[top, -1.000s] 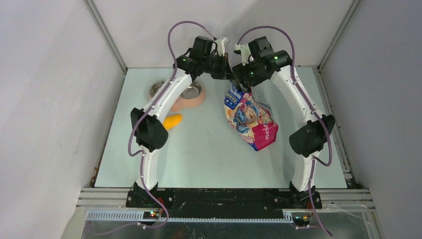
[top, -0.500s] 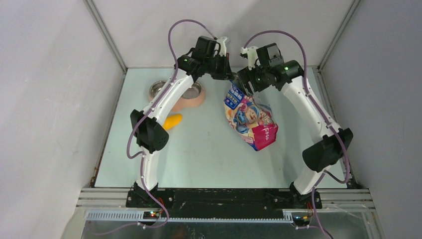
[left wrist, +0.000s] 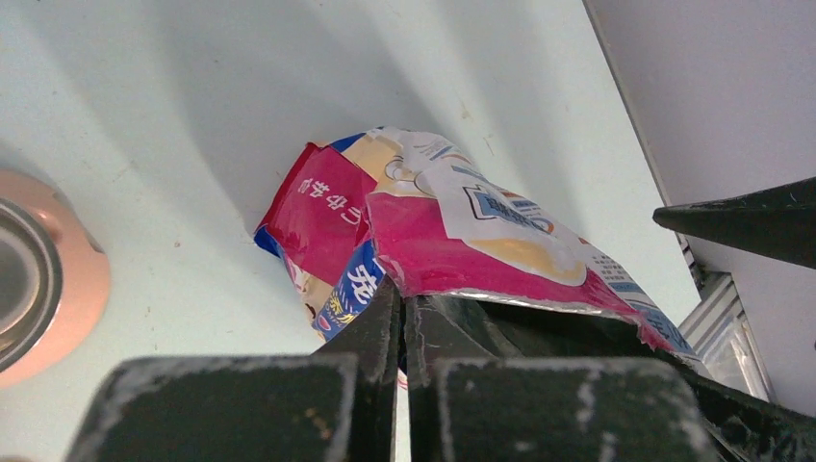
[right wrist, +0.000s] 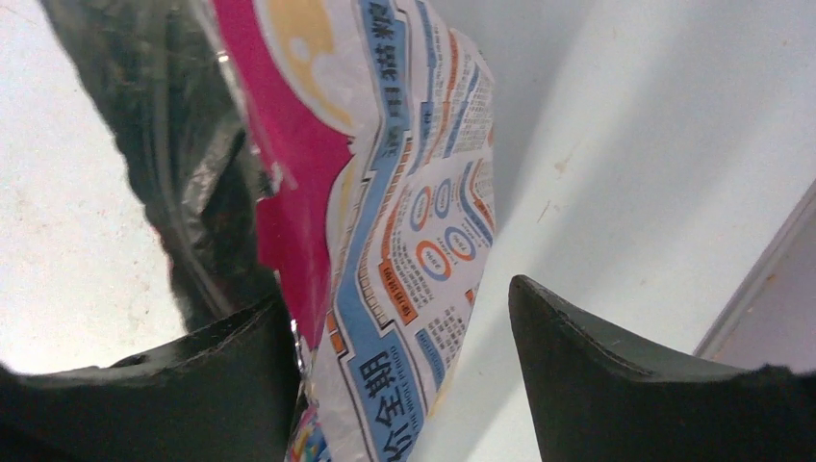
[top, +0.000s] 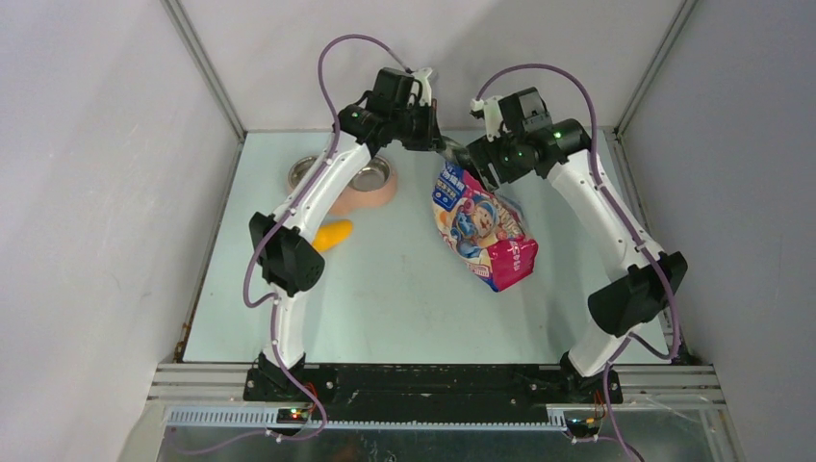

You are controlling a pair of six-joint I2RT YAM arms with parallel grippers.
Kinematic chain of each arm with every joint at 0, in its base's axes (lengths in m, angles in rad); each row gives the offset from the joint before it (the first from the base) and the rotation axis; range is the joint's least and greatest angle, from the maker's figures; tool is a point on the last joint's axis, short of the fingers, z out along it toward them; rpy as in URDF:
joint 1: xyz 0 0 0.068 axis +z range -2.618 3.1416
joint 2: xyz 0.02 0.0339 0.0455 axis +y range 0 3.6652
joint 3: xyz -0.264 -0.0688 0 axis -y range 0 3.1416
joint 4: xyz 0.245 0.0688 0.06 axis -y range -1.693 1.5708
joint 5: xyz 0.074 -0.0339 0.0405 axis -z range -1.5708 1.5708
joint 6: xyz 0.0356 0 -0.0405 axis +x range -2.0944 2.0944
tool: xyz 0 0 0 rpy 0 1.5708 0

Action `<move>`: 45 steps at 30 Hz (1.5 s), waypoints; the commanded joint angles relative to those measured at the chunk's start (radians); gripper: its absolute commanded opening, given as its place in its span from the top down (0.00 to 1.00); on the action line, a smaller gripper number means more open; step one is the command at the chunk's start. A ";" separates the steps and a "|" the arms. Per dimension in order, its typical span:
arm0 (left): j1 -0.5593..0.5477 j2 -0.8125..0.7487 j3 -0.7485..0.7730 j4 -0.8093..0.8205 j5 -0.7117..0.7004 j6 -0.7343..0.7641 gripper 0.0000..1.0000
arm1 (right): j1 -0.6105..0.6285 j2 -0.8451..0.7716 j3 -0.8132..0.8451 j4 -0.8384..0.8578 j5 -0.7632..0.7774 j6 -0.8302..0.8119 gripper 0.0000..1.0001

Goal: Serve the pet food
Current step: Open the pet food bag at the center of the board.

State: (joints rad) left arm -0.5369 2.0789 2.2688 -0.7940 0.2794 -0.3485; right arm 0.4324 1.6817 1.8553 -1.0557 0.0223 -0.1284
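The glossy blue, pink and red pet food bag (top: 484, 228) lies at the back middle of the table with its top end lifted. No kibble shows. My left gripper (top: 439, 141) is shut on the bag's torn top edge; in the left wrist view the fingers (left wrist: 385, 332) pinch that edge under the bag (left wrist: 452, 231). My right gripper (top: 473, 160) is open at the same end. In the right wrist view the bag's printed wall (right wrist: 404, 241) hangs between the spread fingers (right wrist: 616, 375), against the left one. The bag's inside looks dark.
The pink double-bowl feeder (top: 383, 195) stands at the back left, partly under my left arm, and shows in the left wrist view (left wrist: 82, 279). The orange scoop (top: 334, 233) lies in front of it. Walls close in the back and both sides.
My right arm's elbow has swung out to the right and its gripper has shifted a little right along the bag's top. My left gripper has kept its hold and barely moved.
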 commanded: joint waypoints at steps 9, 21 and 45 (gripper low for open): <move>0.061 -0.102 0.068 0.050 -0.095 0.020 1.00 | 0.013 -0.136 -0.199 -0.121 0.141 -0.135 0.24; 0.072 -0.131 0.086 0.044 -0.133 0.039 1.00 | -0.012 -0.305 -0.356 -0.086 0.197 -0.190 0.23; 0.014 -0.356 -0.031 -0.078 0.116 0.535 0.00 | -0.049 -0.172 -0.124 0.040 -0.094 -0.100 0.23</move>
State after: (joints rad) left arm -0.4767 1.8397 2.2448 -0.8036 0.3962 -0.0757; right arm 0.4019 1.5028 1.6852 -1.0664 0.0040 -0.2501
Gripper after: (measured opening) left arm 0.996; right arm 0.767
